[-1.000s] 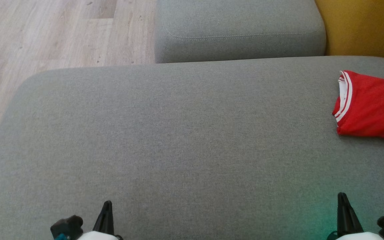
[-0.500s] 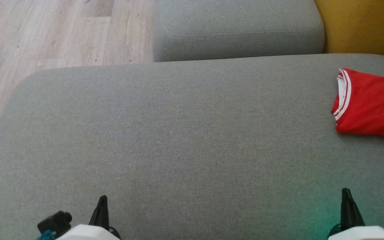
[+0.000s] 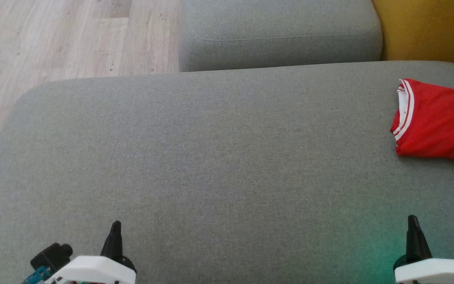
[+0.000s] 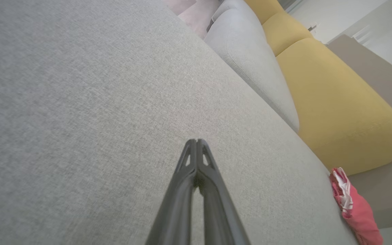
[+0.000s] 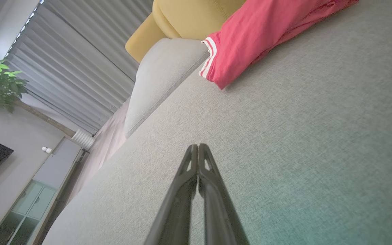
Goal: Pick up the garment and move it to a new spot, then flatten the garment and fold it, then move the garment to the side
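The red garment (image 3: 440,126), trimmed with white stripes, lies at the far right of the wide grey sofa seat (image 3: 211,157), close to the yellow cushion (image 3: 428,27). The left jaws and the right jaws sit low over the seat's near edge. Both are pressed fully together and hold nothing. The garment lies ahead of the right jaws, well apart from both.

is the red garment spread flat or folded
Folded, loosely: the red garment lies as a compact layered bundle on the grey cushion.
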You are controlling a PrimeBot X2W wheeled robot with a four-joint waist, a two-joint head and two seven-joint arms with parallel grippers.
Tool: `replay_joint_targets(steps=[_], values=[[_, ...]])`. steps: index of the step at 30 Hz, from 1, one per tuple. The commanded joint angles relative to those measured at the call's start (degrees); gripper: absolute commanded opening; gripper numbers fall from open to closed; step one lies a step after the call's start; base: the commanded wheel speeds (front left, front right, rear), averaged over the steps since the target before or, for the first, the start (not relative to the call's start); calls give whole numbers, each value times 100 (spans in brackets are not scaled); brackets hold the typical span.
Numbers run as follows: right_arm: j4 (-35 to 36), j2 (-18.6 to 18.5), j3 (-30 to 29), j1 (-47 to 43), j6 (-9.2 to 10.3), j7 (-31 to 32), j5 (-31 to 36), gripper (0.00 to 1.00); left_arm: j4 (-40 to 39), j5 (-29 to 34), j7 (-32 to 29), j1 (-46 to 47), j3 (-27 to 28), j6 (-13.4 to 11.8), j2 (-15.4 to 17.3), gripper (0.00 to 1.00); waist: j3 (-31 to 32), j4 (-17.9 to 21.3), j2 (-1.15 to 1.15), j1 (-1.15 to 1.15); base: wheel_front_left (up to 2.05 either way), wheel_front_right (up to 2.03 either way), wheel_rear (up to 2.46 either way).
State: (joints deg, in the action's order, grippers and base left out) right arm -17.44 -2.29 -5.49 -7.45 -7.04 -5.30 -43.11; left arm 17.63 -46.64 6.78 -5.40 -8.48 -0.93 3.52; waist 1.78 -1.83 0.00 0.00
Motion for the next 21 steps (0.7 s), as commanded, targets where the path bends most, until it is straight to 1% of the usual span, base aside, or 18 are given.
replay_joint_targets(steps=[1,21], values=[[206,-30,29,330,-22,29,-150,0,-205,-135,-20,305,145,56,81,0,-2,2,0,0,0,0,0],[245,-38,-9,626,-28,358,-1510,0,-253,-1461,-335,543,459,281,93,0,-58,54,0,0,0,0,0]])
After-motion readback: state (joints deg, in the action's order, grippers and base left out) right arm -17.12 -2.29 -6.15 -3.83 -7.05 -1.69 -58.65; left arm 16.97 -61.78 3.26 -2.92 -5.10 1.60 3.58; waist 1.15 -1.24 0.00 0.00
